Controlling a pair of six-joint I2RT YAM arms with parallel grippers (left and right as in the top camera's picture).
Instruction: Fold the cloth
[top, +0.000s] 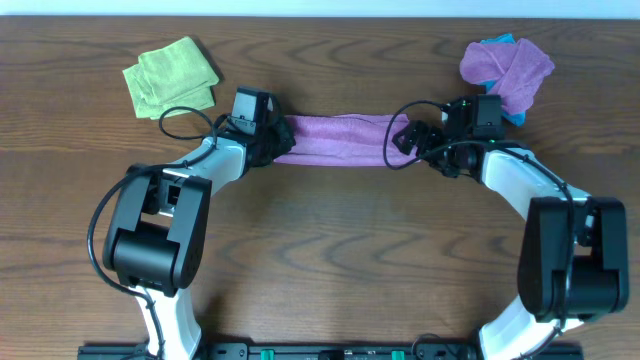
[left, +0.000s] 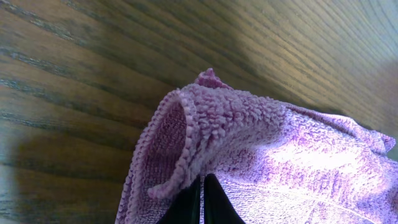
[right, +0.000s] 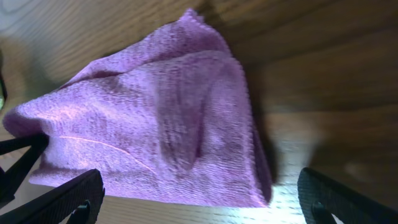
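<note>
Cloth (top: 340, 138) lies between left tool (top: 272, 142) and right tool (top: 405, 140) (lengthwise).

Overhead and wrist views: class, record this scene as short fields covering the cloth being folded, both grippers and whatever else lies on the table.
Cloth in work: purple cloth, bunched into a long strip between the arms
Left gripper: shut on the strip's left end
Right gripper: open, fingers either side of the right end
Also on the table: green cloth far left; purple-and-blue pile far right
</note>
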